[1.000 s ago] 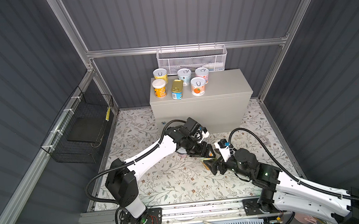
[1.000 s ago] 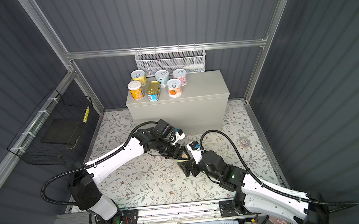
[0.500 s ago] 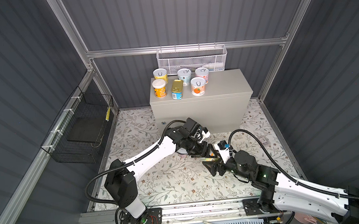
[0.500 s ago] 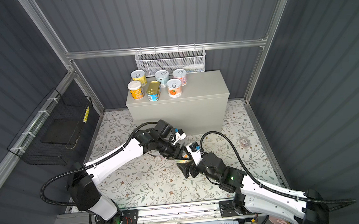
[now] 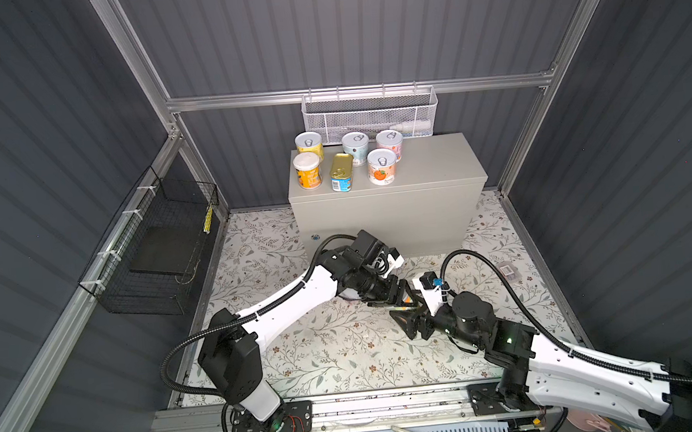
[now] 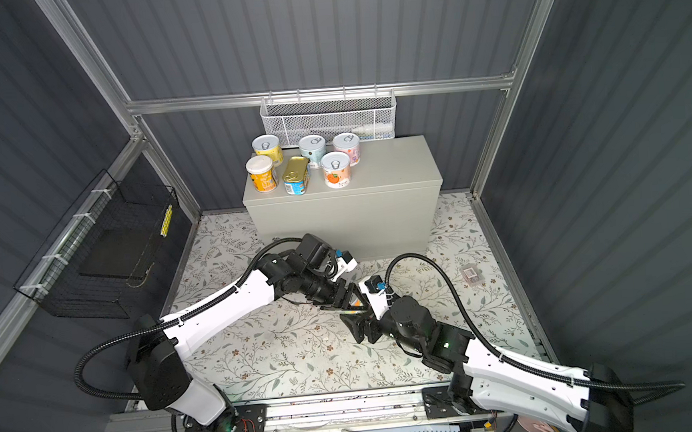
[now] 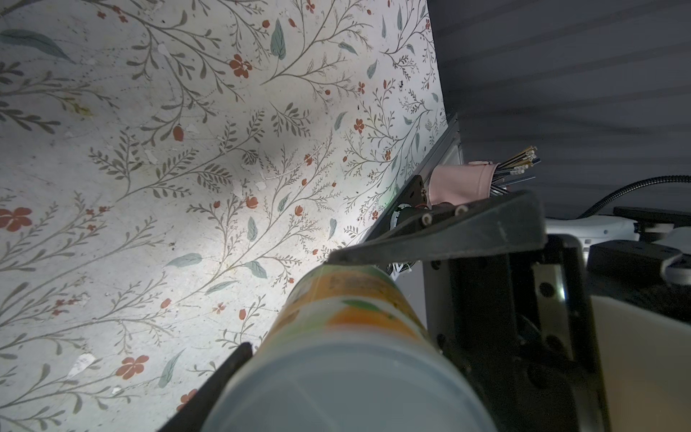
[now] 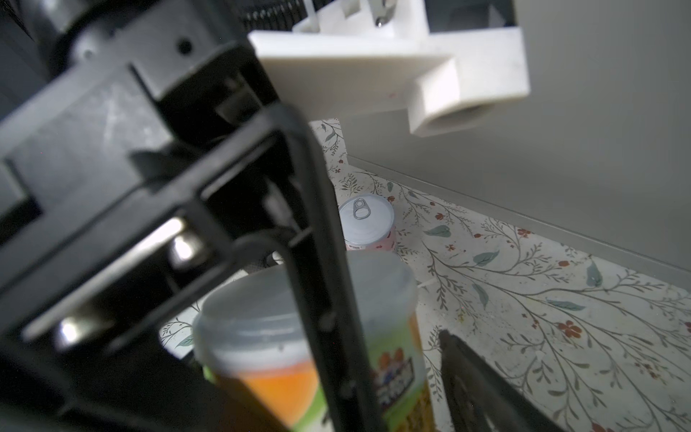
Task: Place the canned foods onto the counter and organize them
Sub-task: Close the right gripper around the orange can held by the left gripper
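An orange-and-green can with a cloudy plastic lid (image 7: 355, 355) is clamped in my left gripper (image 7: 288, 303), which holds it above the floral floor; only a sliver of this can (image 5: 405, 303) (image 6: 355, 304) shows in both top views. My right gripper (image 5: 410, 309) (image 6: 359, 313) (image 8: 342, 374) meets it head-on, jaws open either side of the can (image 8: 261, 336), with a gap at one finger (image 8: 482, 389). Several canned foods stand on the left of the counter (image 5: 436, 165) (image 6: 395, 167), among them a gold-topped tin (image 5: 342, 171). A pink-labelled can (image 8: 368, 224) stands on the floor by the counter's front.
A white mesh basket (image 5: 370, 115) hangs on the back wall above the counter. A black wire basket (image 5: 159, 247) is fixed to the left wall. A small packet (image 5: 506, 270) lies on the floor at the right. A pink cup of pencils (image 7: 463, 183) stands beyond the front rail.
My right gripper has slid in towards the left gripper and its jaws have narrowed around the held can. The left arm has barely moved.
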### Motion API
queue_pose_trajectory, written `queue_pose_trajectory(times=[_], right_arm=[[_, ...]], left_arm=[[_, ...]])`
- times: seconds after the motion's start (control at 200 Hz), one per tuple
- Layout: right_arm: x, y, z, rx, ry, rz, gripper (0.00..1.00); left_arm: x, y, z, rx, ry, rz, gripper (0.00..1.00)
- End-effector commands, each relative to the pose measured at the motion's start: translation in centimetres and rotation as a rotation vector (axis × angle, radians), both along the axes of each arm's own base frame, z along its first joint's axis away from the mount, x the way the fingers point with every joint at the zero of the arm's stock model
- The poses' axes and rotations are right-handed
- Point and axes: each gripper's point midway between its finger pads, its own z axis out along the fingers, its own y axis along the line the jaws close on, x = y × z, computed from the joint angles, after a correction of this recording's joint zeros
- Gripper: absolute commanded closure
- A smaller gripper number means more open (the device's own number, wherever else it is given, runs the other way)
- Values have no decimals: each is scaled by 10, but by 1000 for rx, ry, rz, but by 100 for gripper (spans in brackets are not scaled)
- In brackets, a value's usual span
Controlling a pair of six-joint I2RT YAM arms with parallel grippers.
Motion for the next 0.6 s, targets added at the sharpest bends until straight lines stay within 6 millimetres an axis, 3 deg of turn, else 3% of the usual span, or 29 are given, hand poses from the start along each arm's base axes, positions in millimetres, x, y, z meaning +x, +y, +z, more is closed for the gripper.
queue_pose_trajectory(times=[0.0, 0.3, 0.315, 0.355, 0.595], right_arm=[[2, -3, -6, -14, -6, -23, 9], [1, 0, -9, -16, -13, -2, 13], [1, 1, -9, -16, -14, -1, 13], [1, 1, -11, -14, -13, -4, 14], [1, -1, -10, 18, -14, -13, 29]], left_arm=[[-7, -7, 36, -110, -10, -40, 46], [-7, -13, 39, -143, 24, -50, 46], [-5, -16, 50, -165, 5, -52, 46], [-5, -17, 54, -173, 3, -55, 46], [-5, -15, 50, -172, 18, -51, 46]])
